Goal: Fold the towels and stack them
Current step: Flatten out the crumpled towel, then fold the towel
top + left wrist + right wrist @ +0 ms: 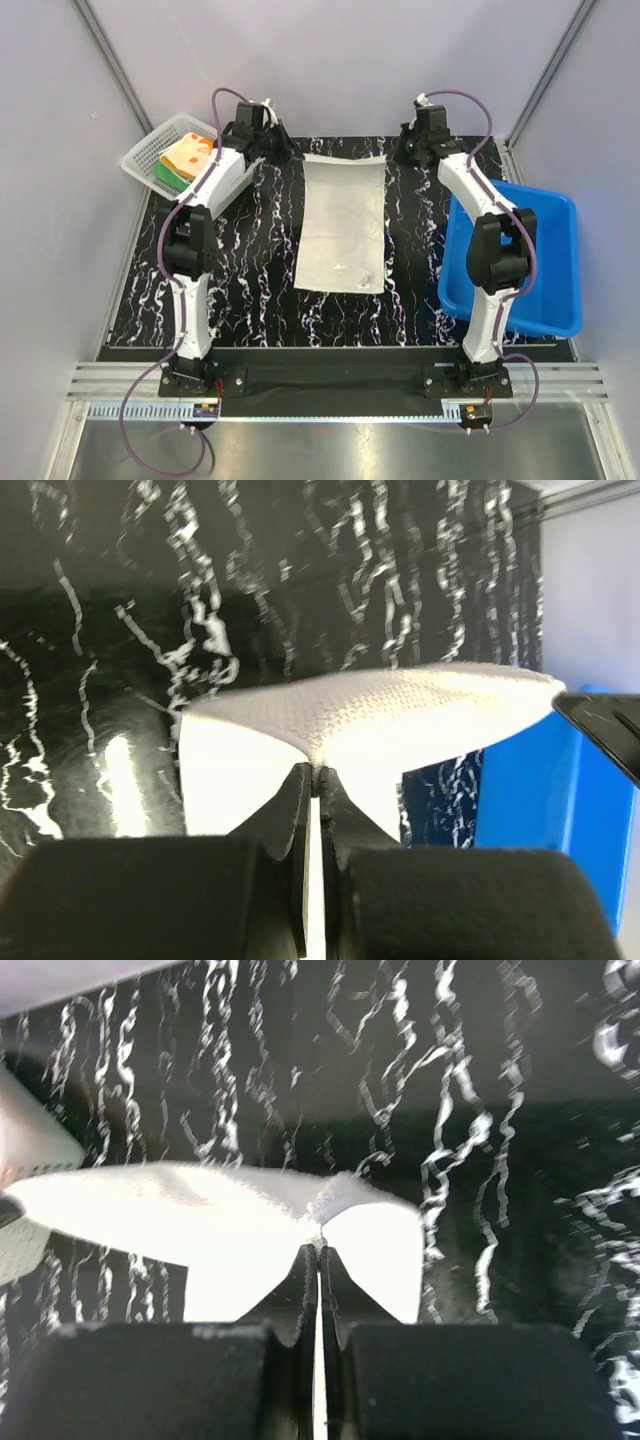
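Overhead, both arms reach far across the tabletop [250, 270], left claw [313, 778] and right claw [320, 1250] each clamped on a far corner of the white towel [342, 225] at its middle, far edge held up off the table. Wrist views alone show the pinch; overhead alone shows folded towels [185, 160] in the basket [148, 150].

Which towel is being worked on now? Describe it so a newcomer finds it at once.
On the black marbled table, between the white basket and the blue tub, one towel is spread open, its far end lifted. It is pale and nearly plain, far corners pinched by the left gripper and right gripper, unlike the colourful towels in the basket.
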You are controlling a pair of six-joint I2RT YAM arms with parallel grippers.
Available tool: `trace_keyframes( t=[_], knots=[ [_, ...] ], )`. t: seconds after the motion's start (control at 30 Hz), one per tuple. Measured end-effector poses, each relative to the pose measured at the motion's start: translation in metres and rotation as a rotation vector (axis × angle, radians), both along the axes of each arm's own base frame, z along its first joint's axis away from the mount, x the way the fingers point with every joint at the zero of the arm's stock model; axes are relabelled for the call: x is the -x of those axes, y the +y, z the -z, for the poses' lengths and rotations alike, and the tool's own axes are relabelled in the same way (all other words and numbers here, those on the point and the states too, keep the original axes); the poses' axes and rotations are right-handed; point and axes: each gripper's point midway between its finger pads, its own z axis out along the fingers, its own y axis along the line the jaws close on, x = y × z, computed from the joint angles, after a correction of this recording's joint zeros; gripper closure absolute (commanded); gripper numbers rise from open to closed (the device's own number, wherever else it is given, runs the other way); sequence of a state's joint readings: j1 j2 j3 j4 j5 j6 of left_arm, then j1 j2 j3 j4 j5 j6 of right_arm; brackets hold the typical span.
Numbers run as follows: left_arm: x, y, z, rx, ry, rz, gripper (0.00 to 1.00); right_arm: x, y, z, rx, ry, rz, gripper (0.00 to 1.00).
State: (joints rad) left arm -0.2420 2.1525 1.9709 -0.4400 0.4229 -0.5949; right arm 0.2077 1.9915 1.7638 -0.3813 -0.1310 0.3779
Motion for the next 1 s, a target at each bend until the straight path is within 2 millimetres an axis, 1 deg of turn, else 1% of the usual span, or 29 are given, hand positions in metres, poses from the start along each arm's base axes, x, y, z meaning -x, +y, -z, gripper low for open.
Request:
trace_keyframes(
  t=[0.07, 0.13, 0.17, 0.23, 0.27, 0.3, 0.33, 0.37, 0.4, 0.53, 0.57, 0.63, 0.73, 0.87, 0.93, 1.0],
  knots=[
    [-0.001, 0.004, 0.013, 0.003, 0.032, 0.004, 1.0, 0.002, 0.005, 0.004, -0.02, 0.018, -0.014, 1.0],
    [0.005, 0.005, 0.02, 0.0, 0.059, 0.018, 1.0, 0.008, 0.009, 0.008, -0.043, 0.038, -0.025, 1.0],
    [0.011, 0.004, 0.021, 0.001, 0.064, 0.028, 1.0, 0.014, 0.009, 0.012, -0.05, 0.055, -0.027, 1.0],
    [0.029, 0.005, 0.029, -0.007, 0.101, 0.043, 1.0, 0.031, 0.01, 0.026, -0.059, 0.114, -0.033, 1.0],
    [0.044, 0.007, 0.035, -0.015, 0.126, 0.049, 1.0, 0.044, 0.008, 0.034, -0.061, 0.144, -0.032, 1.0],
    [0.062, 0.01, 0.043, -0.026, 0.169, 0.056, 1.0, 0.06, 0.007, 0.044, -0.062, 0.189, -0.032, 1.0],
    [0.075, 0.012, 0.047, -0.031, 0.193, 0.065, 1.0, 0.078, 0.005, 0.053, -0.065, 0.236, -0.033, 1.0],
    [0.095, 0.013, 0.052, -0.036, 0.219, 0.081, 1.0, 0.095, 0.005, 0.059, -0.066, 0.268, -0.037, 1.0],
    [0.108, 0.014, 0.054, -0.039, 0.238, 0.092, 1.0, 0.112, 0.006, 0.065, -0.064, 0.304, -0.042, 1.0],
    [0.162, 0.013, 0.06, -0.039, 0.269, 0.159, 1.0, 0.175, 0.016, 0.079, -0.045, 0.374, -0.097, 1.0],
    [0.179, 0.013, 0.064, -0.042, 0.281, 0.173, 1.0, 0.189, 0.02, 0.082, -0.043, 0.384, -0.111, 1.0],
    [0.202, 0.013, 0.074, -0.048, 0.305, 0.191, 1.0, 0.215, 0.024, 0.089, -0.04, 0.413, -0.133, 1.0],
    [0.236, 0.011, 0.098, -0.069, 0.373, 0.224, 1.0, 0.238, 0.023, 0.097, -0.036, 0.44, -0.13, 1.0],
    [0.273, 0.011, 0.127, -0.105, 0.457, 0.261, 1.0, 0.26, 0.015, 0.106, -0.033, 0.462, -0.116, 1.0],
    [0.283, 0.014, 0.133, -0.114, 0.478, 0.261, 1.0, 0.267, 0.013, 0.109, -0.033, 0.47, -0.115, 1.0],
    [0.285, 0.015, 0.131, -0.119, 0.474, 0.259, 1.0, 0.271, 0.012, 0.11, -0.033, 0.47, -0.117, 1.0]
  ],
)
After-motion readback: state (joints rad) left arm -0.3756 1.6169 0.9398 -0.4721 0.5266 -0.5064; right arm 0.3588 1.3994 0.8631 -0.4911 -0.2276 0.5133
